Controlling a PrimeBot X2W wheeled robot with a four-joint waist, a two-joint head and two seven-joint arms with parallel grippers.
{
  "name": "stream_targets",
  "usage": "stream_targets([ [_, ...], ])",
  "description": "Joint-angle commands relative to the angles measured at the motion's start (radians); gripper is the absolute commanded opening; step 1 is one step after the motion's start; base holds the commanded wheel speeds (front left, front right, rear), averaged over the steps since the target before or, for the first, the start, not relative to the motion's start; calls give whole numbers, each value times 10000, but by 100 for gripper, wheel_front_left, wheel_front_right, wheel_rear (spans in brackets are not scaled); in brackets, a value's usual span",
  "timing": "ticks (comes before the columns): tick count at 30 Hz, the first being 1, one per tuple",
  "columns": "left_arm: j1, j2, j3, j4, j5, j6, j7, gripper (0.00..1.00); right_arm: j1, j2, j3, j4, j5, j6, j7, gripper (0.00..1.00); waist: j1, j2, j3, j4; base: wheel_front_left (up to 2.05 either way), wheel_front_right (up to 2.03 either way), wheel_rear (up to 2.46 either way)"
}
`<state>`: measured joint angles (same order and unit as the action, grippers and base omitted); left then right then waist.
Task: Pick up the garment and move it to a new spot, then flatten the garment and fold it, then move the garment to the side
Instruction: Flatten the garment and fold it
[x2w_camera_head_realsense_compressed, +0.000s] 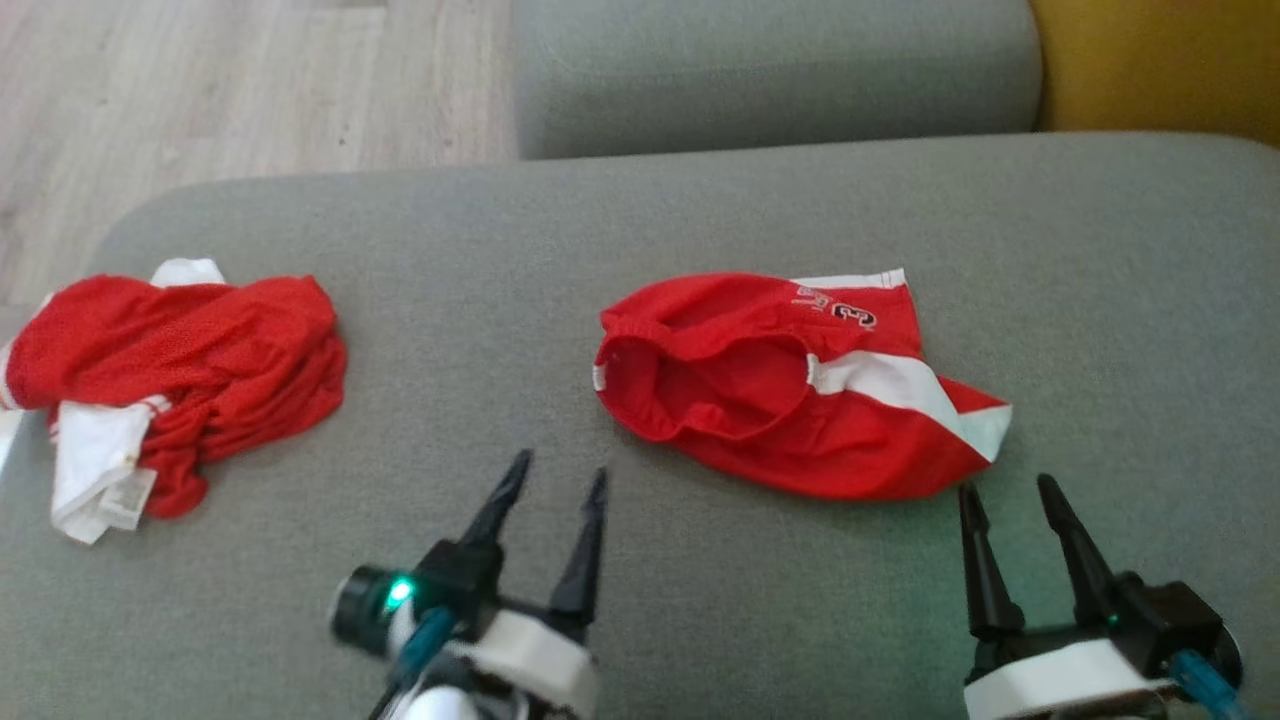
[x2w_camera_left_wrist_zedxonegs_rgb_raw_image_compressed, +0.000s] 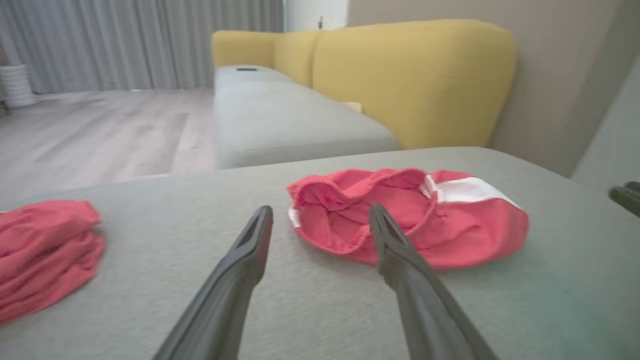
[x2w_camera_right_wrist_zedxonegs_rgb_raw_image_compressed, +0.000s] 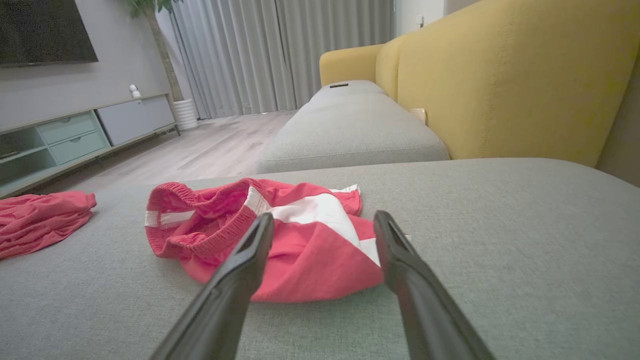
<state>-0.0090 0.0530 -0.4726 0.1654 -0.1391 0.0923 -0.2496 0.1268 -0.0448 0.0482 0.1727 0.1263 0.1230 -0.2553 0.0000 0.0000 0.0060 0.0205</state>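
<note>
Crumpled red-and-white mesh shorts (x2w_camera_head_realsense_compressed: 790, 385) lie bunched mid-seat on the grey fabric sofa cushion (x2w_camera_head_realsense_compressed: 700, 200). My left gripper (x2w_camera_head_realsense_compressed: 560, 465) and right gripper (x2w_camera_head_realsense_compressed: 1005, 485) hover beside them, fingers spread, empty. I judge nothing done yet: lifting, flattening, folding remain.

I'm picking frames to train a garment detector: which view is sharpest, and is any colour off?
Right wrist view is sharpest, the red shorts crisp; left wrist view is soft and washed out, their red turned pinkish; head view is slightly blurred, with a green cast on the grey cushion by the right gripper.
</note>
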Motion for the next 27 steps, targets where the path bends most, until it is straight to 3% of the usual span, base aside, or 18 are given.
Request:
stream_targets([
  [1, -847, -26, 18, -145, -230, -107, -122, 100, -655, -54, 293, -400, 87, 77, -65, 100, 0, 0, 271, -178, 0, 0, 0],
  [10, -4037, -27, -2171, 1124, -2133, -483, 953, 100, -1468, -54, 529, -553, 137, 77, -65, 100, 0, 0, 1495, -880, 0, 0, 0],
  [19, -6254, -27, -3470, 2455, -3971, -5, 1975, 100, -2032, -54, 1018, -654, 42, 77, -65, 100, 0, 0, 2304, -1500, 0, 0, 0],
  [27, -7185, -27, -4181, 3224, -5006, 448, 2462, 100, -2244, -54, 1155, -689, 73, 77, -65, 100, 0, 0, 2499, -1794, 0, 0, 0],
])
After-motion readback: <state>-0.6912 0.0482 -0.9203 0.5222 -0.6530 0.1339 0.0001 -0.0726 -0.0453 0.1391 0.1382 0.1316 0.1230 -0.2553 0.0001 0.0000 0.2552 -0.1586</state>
